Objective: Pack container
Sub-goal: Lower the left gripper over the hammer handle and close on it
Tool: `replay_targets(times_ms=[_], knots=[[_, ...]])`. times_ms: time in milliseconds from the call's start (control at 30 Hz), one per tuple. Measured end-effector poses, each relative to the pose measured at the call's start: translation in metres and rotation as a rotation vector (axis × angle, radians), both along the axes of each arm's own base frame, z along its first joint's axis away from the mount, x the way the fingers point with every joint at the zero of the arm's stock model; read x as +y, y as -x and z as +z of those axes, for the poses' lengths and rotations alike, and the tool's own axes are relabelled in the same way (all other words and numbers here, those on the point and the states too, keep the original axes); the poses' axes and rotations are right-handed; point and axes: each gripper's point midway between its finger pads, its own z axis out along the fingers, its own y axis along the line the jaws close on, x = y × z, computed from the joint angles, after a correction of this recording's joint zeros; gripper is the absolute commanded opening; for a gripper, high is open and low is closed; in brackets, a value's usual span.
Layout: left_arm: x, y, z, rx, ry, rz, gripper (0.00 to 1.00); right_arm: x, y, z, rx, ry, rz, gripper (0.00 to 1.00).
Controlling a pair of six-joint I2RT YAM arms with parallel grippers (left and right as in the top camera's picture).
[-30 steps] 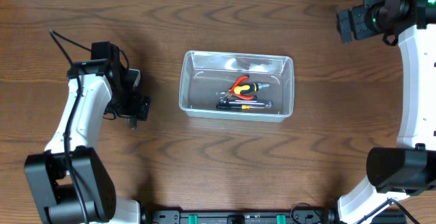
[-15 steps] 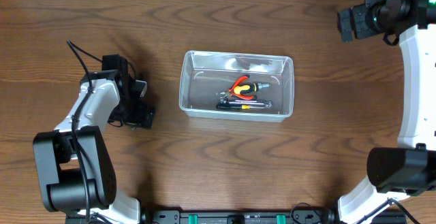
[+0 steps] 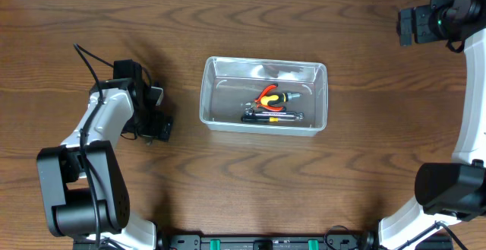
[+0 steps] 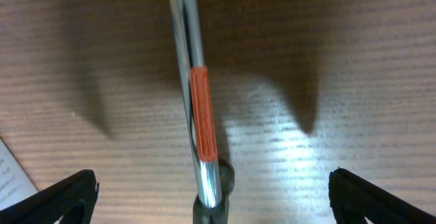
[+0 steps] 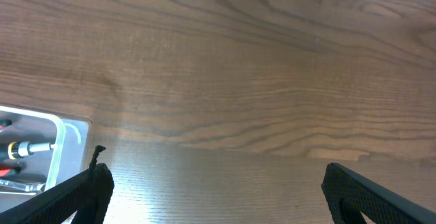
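The clear plastic container stands mid-table and holds orange-and-black pliers and a dark screwdriver-like tool. My left gripper is left of the container, low over the table, jaws open. In the left wrist view a silver metal tool with an orange band lies on the wood between the open jaws, touching neither finger. My right gripper is at the far right back corner, open and empty. The container's corner shows at the left edge of the right wrist view.
A white printed edge shows at the lower left of the left wrist view. The left arm's black cable loops above the arm. Bare brown wood lies under the right gripper.
The left gripper moved straight down and is still moving slowly. The right arm shifted to the right.
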Motion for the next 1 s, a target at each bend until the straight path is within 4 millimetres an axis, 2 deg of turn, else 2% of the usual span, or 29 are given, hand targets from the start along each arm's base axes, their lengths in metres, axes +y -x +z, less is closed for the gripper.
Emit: replay_targets(times_ms=[367, 500, 867, 1000], knots=[[-0.001, 0.011, -0.014, 0.015, 0.002, -0.004, 1.0, 0.001, 0.0, 0.0, -0.001, -0.005, 0.003, 0.99], [-0.001, 0.011, -0.014, 0.014, 0.001, -0.006, 0.92, 0.002, 0.0, 0.0, -0.002, -0.01, 0.007, 0.99], [-0.001, 0.01, -0.014, 0.012, 0.001, -0.008, 0.55, 0.003, -0.001, 0.0, -0.003, -0.014, 0.008, 0.99], [-0.001, 0.01, -0.014, 0.012, 0.001, -0.011, 0.51, 0.003, 0.0, 0.0, -0.003, -0.014, 0.008, 0.99]])
